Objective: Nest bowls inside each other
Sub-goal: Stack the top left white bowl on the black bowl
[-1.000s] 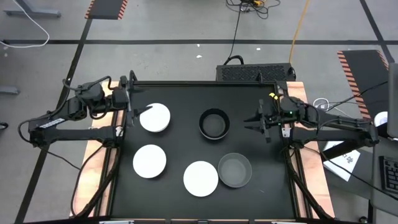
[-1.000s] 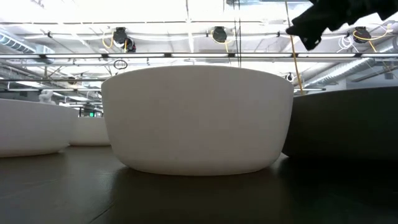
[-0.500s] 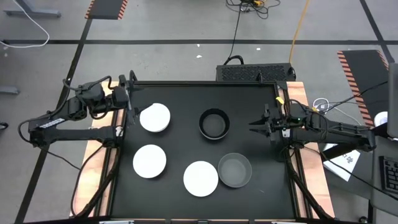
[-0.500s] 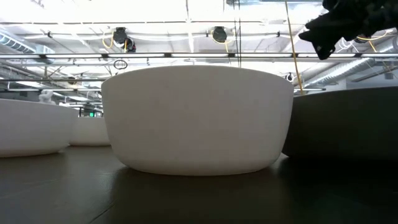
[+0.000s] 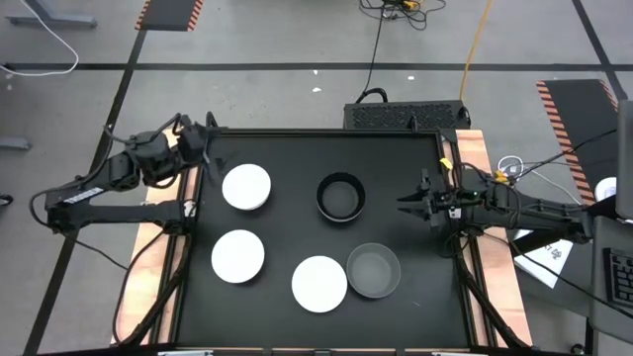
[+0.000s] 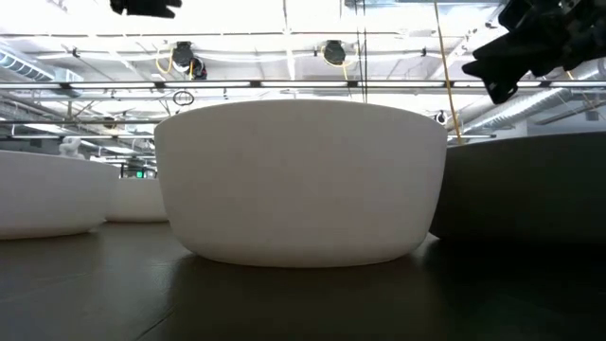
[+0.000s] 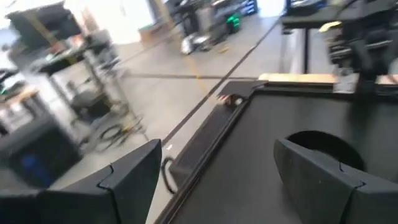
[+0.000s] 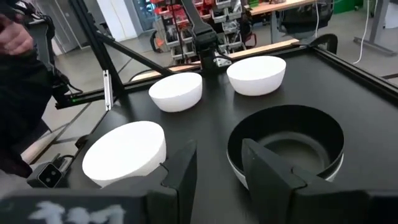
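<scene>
Mostly unnested: 3 white bowls [image 5: 246, 187], 1 grey bowl [image 5: 374, 270] apart; black bowl [image 5: 340, 196] seemingly stacked. Left gripper [image 5: 203, 145] spread wide, empty. Right gripper [image 5: 404, 203] partly parted, empty.

Five bowls spread over the table [image 5: 396, 158], with one arm at each side edge.

Seen from above, one bowl [image 5: 246, 187] lies at the back left and a second bowl [image 5: 238, 256] is in front of it, apart from it. A third bowl [image 5: 340, 196] stands at the back, near the middle. At the front, a fourth bowl [image 5: 319, 283] and a fifth bowl [image 5: 374, 270] lie side by side, almost touching, the fifth one on the right. The left gripper [image 5: 201, 141] is over the back left corner. The right gripper [image 5: 406, 202] is at the right edge, to the right of the third bowl.
</scene>
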Available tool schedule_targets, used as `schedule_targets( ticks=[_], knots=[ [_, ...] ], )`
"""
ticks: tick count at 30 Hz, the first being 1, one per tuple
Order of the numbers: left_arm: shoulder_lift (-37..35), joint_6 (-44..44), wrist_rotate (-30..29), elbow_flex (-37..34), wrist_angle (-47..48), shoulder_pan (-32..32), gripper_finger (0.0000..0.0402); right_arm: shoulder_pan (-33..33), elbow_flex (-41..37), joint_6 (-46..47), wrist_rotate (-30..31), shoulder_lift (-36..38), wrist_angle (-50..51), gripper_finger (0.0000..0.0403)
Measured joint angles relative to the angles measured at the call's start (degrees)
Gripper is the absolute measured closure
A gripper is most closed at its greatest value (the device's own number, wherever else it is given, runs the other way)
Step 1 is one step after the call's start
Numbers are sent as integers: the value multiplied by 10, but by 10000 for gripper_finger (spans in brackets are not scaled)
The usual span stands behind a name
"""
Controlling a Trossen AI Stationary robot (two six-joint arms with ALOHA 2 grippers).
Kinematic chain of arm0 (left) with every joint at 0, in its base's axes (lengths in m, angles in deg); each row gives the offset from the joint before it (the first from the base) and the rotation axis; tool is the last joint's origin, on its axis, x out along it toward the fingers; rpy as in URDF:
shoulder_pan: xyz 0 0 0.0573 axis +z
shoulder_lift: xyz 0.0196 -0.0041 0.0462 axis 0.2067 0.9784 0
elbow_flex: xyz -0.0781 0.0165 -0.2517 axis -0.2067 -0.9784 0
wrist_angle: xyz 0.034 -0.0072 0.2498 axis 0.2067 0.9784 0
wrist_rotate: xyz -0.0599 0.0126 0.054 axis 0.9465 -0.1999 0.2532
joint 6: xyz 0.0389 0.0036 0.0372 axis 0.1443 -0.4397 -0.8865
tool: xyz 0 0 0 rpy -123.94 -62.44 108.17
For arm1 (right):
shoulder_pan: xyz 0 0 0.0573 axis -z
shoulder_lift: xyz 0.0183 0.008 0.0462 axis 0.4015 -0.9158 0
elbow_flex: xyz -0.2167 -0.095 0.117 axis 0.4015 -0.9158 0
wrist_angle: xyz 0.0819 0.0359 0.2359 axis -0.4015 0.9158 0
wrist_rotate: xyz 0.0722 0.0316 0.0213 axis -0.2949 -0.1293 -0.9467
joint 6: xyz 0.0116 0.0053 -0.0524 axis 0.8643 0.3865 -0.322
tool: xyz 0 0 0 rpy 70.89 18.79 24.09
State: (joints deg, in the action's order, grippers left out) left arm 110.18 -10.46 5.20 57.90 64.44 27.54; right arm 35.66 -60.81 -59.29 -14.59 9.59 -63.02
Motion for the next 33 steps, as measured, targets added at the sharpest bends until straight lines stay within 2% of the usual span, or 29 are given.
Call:
schedule_targets(
  ticks=[7,14,19,22,33],
  knots=[
    [33,46,7,0,39,40,87,0,0,-1,-1,13,3,282],
    [84,73,12,0,72,115,87,0,0,-2,-3,15,4,282],
    [133,89,85,0,115,177,87,0,0,-2,-3,15,4,282],
    [171,99,104,0,148,199,87,0,0,-2,-3,15,5,282],
    [258,125,121,0,246,224,87,0,0,-2,-3,15,11,282]
  ],
)
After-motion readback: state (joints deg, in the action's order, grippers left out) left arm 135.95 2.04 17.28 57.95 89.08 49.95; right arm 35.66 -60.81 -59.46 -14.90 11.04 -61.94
